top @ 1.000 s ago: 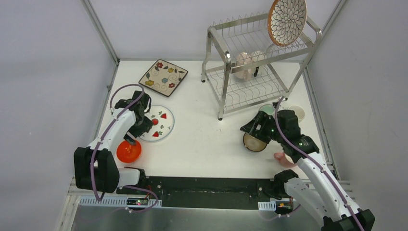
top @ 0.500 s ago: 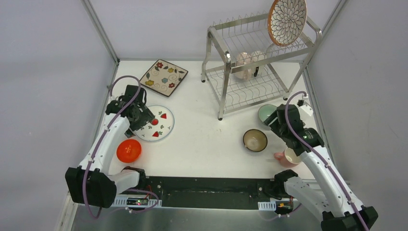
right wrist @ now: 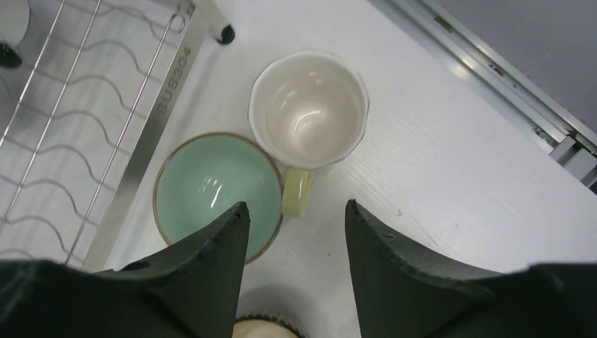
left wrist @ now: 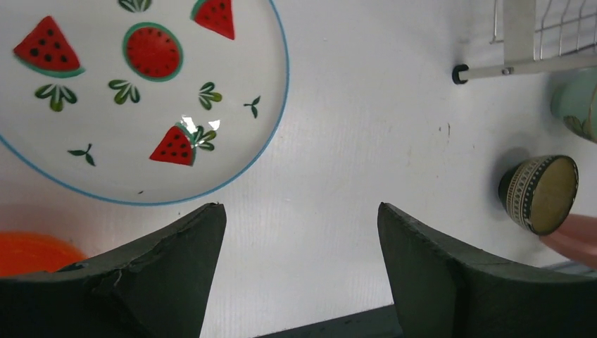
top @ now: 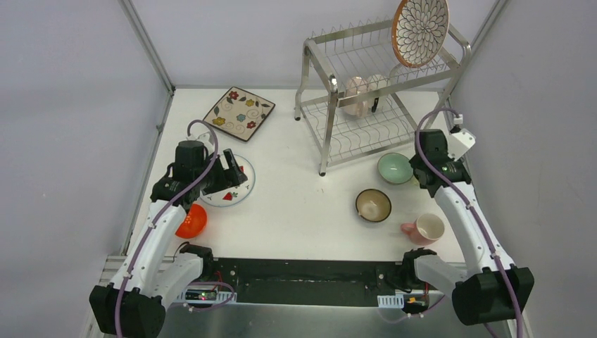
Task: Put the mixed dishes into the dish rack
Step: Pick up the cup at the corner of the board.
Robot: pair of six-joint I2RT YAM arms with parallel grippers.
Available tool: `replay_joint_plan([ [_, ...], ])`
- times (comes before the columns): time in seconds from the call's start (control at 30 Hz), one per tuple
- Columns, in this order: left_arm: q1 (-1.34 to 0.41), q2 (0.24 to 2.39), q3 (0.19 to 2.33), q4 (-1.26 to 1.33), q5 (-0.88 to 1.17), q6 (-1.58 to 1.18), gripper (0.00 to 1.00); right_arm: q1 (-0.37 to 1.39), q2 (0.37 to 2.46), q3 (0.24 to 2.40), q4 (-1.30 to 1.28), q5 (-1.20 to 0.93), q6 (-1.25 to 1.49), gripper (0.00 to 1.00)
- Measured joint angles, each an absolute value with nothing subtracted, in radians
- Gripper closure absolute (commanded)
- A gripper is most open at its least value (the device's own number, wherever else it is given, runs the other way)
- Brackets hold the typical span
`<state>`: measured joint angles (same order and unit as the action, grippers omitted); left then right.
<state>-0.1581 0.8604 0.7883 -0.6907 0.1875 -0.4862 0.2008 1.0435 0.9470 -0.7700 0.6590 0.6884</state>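
The left fingers [left wrist: 141,282] stand wide apart with nothing between them. They hover over bare tabletop [left wrist: 331,141] just off the rim of the white plate [left wrist: 141,98] painted with watermelon slices. That plate lies well to the left of the dish rack [top: 310,67], on its near side. The orange bowl [top: 191,221] sits farther from the rack than the plate does, partly under the left arm.

The right fingers [right wrist: 197,282] are moderately apart and hold nothing. The yellow-green handle of the pale cup [right wrist: 310,109] shows in the gap between them. The cup stands upright just off the rack's near right foot, its rim against the mint bowl [right wrist: 215,186]. The mint bowl rests at the rack's near edge (the rack's frame runs right alongside it in the wrist view).

The brown bowl [top: 373,205] lies a little farther out on the rack's near side. The pink cup [top: 425,229] lies farther out again, apart from the bowl. The square floral plate [top: 239,113] lies flat to the rack's left.

In the rack, the round petal-pattern plate [top: 420,29] stands on edge at the right end of the upper tier. Two pale rounded pieces [top: 360,95] sit on the lower tier; whether they are cups or bowls I cannot tell.
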Motion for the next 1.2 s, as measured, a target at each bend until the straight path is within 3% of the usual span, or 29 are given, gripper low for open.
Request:
replay_joint_plan([
  [0.37, -0.160, 0.901, 0.809, -0.649, 0.371, -0.338, 0.19, -0.066, 1.173, 0.982, -0.672, 0.588, 0.652, 0.46],
  [0.9, -0.177, 0.894, 0.809, -0.650, 0.396, -0.298, 0.18, -0.219, 1.353, 0.944, -0.539, 0.439, 0.645, 0.55],
  [0.97, -0.177, 0.894, 0.809, -0.650, 0.396, -0.298, 0.18, -0.223, 1.388, 0.936, -0.524, 0.427, 0.645, 0.60],
  [1.2, -0.177, 0.893, 0.809, -0.650, 0.396, -0.298, 0.18, -0.229, 1.434, 0.914, -0.501, 0.418, 0.616, 0.90],
])
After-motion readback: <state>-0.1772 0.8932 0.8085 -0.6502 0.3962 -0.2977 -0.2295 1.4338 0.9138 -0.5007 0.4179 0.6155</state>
